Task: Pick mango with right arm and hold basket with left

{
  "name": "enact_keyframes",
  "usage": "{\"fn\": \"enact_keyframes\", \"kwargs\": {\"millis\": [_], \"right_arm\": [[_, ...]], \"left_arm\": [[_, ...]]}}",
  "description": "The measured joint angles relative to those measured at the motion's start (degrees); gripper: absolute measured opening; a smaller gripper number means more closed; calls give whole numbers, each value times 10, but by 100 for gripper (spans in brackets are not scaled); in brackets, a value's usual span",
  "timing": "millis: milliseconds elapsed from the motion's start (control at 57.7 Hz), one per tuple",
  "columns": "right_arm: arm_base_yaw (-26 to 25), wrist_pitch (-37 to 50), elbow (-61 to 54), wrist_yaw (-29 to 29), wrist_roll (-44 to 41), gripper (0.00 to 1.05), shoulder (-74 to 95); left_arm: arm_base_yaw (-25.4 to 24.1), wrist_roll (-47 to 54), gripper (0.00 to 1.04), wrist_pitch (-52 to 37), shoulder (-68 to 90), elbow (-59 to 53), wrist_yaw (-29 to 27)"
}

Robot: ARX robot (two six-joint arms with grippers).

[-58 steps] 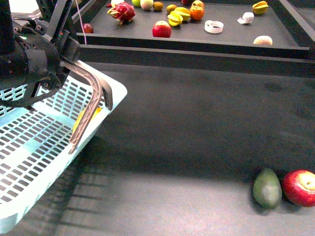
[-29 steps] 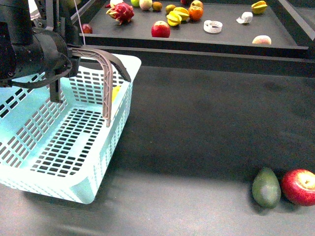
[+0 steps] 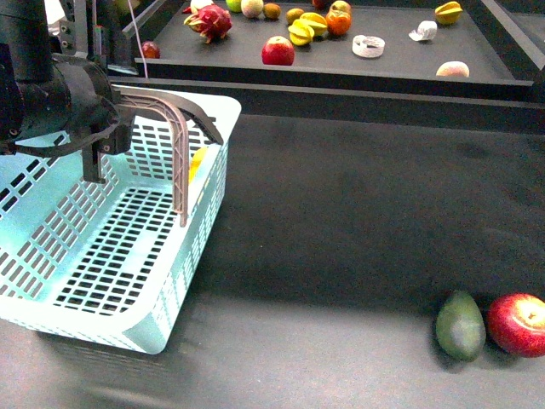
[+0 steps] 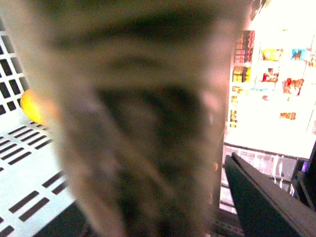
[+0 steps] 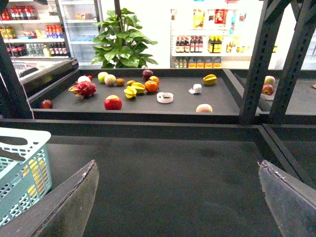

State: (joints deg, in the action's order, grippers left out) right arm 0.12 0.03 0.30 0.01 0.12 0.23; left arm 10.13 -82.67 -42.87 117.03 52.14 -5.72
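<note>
- The basket [image 3: 111, 264], light blue and slotted, fills the front view's left side, sitting flat on the dark table [image 3: 341, 239].
- The left gripper [image 3: 89, 115] sits above the basket, at the middle of the grey-brown handles [image 3: 174, 149]. It looks clamped on the handles, though the jaws themselves are hidden behind its own body, and the left wrist view is a brown blur pressed against the lens, so their opening cannot be told.
- The right gripper [image 5: 177, 197] shows only its two finger edges in its own wrist view, spread wide apart with nothing between them, hovering over bare table.
- The mango [image 3: 197, 162] peeks yellow through the basket's slots, inside, against the wall under the handles.
- An avocado [image 3: 461, 325] and a red apple [image 3: 518, 324] lie touching, well apart from the basket.
- Risks: the mango could roll along the floor, and a slipping handle grip would drop the basket. The right arm reaching in might snag those handles.
</note>
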Motion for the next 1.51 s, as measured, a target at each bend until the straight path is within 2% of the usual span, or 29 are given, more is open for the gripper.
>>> {"fn": "enact_keyframes", "kwargs": {"millis": [191, 329, 572, 693, 884, 919, 953, 1023, 1057, 1109, 1144, 1248, 1300, 1508], "right_arm": [[0, 0, 0, 0, 0, 97, 0], [0, 0, 0, 0, 0, 97, 0], [0, 0, 0, 0, 0, 97, 0], [0, 0, 0, 0, 0, 97, 0], [0, 0, 0, 0, 0, 97, 0], [0, 0, 0, 0, 0, 97, 0], [0, 0, 0, 0, 0, 97, 0], [0, 0, 0, 0, 0, 97, 0], [0, 0, 0, 0, 0, 97, 0], [0, 0, 0, 0, 0, 97, 0], [0, 0, 0, 1, 0, 97, 0], [0, 0, 0, 0, 0, 97, 0], [0, 0, 0, 0, 0, 97, 0], [0, 0, 0, 0, 0, 97, 0]], "left_arm": [[-8, 52, 100, -4, -85, -65, 12], [-29, 74, 99, -15, -133, -127, 17], [-98, 137, 99, -33, -266, -242, 26], [-103, 187, 99, 3, -324, -269, -4], [-104, 228, 99, 19, -341, -272, -6], [-103, 287, 93, -38, -329, -287, 23], [-103, 381, 84, -138, -317, -318, 47], [-101, 561, 70, -223, -330, -358, 57], [-101, 661, 61, -229, -355, -373, 58], [-101, 726, 50, -226, -384, -392, 57], [-101, 766, 39, -217, -410, -409, 58], [-101, 800, 20, -192, -455, -437, 57], [-101, 809, 4, -169, -498, -455, 57], [-101, 817, 4, -59, -651, -498, 57]]}}
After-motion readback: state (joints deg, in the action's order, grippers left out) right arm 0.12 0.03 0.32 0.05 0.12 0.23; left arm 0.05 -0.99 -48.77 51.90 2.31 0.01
